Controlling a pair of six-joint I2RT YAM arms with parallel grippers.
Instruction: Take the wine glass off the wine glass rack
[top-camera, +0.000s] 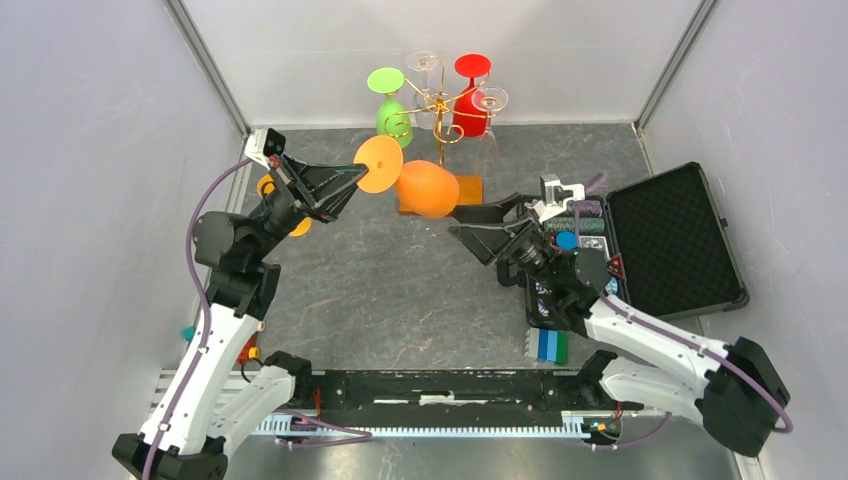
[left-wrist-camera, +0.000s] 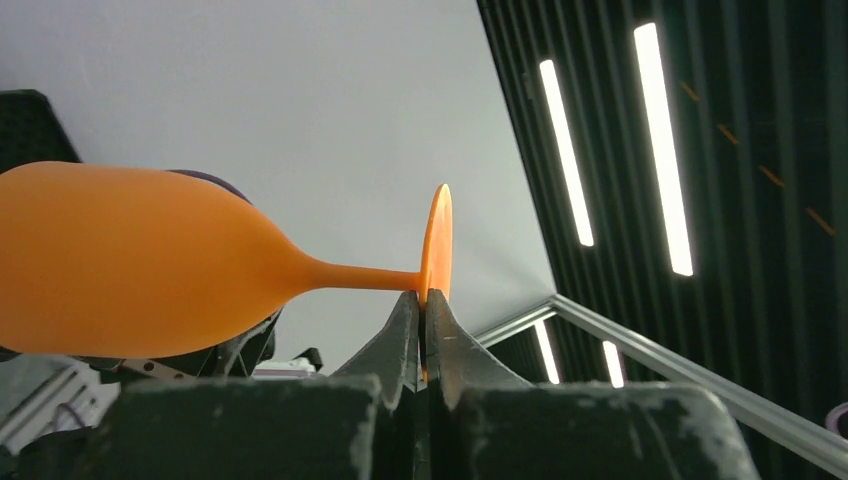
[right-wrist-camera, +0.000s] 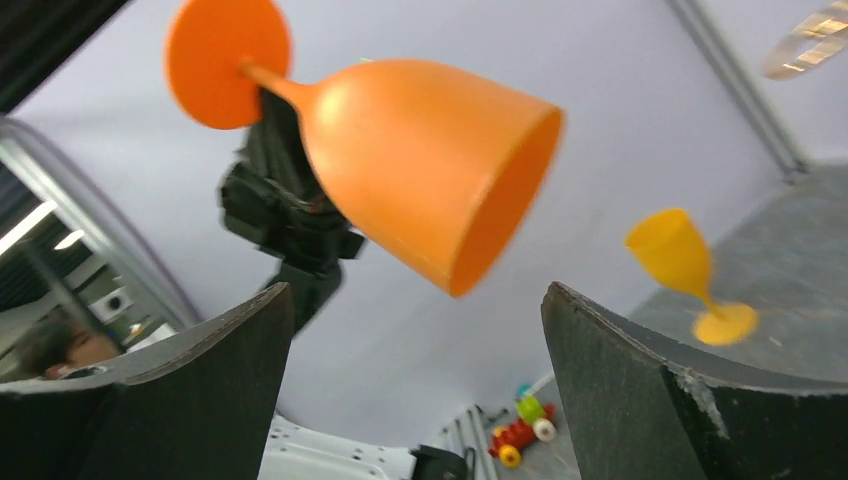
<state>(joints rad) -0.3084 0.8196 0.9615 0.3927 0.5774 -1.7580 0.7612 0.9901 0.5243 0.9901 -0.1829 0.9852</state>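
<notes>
- Jaws of the left gripper are clenched on the edge of the foot disc of the orange wine glass. It's a thin pinch on the rim only, clear in the left wrist view.
- Jaws of the right gripper are spread wide with nothing in them.
- Glass hangs tilted in the air with the stem sloping down to the bowl and the bowl mouth facing the right gripper. Probably presented that way so the second arm can take the bowl, since a rim pinch alone looks weak.
- Glass is off the wine glass rack, in front of it and above the surface. No contact with the scroll arms, so the lift-off looks done.
- Relative to the right jaws, the bowl sits just ahead of the gap and above it, not between the jaws. No touch visible.
- Rack carries a green glass, a red glass and clear ones, hung foot-up.
</notes>
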